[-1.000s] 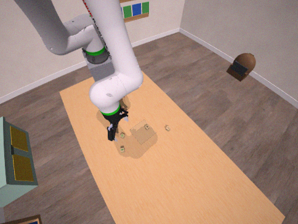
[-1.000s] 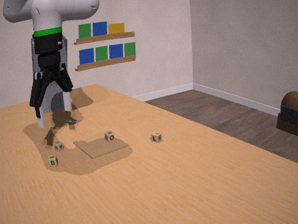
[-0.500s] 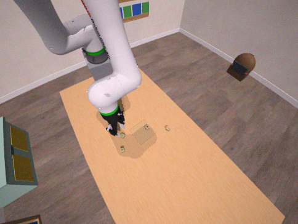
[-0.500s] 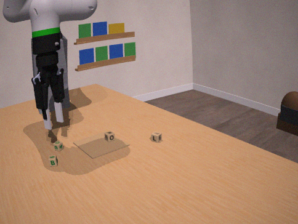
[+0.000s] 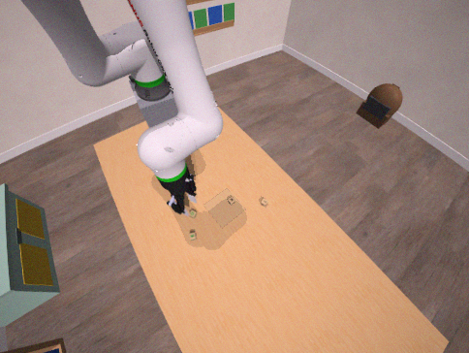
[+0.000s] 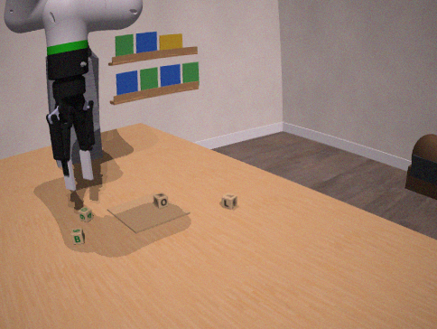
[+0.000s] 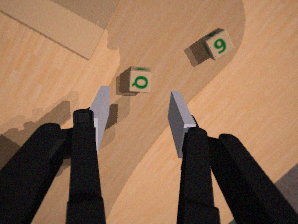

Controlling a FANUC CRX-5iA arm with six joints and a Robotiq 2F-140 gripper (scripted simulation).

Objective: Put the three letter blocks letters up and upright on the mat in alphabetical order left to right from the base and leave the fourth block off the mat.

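The gripper (image 5: 186, 206) (image 6: 79, 177) (image 7: 139, 102) hangs above the bench (image 5: 291, 272) (image 6: 253, 271), its fingers apart with nothing between them. Near its tips, off the mat (image 5: 223, 212) (image 6: 141, 220) (image 7: 65, 37), lies the Q block (image 5: 193, 213) (image 6: 86, 214) (image 7: 140, 80), green Q on top. Another green-marked block (image 5: 192, 235) (image 6: 78, 237) (image 7: 219, 45) lies near it, also off the mat, showing a B on one side. One dark-marked block (image 5: 232, 200) (image 6: 161, 200) sits on the mat, an O on its side; the L-sided block (image 5: 264, 202) (image 6: 229, 202) rests on the bench beyond the mat.

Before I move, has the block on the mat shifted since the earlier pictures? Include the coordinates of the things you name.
No, the block (image 5: 231, 200) (image 6: 161, 200) shows no visible shift: in the exterior view it still sits near the mat's (image 5: 223, 215) (image 6: 140, 220) (image 7: 60, 31) back edge.
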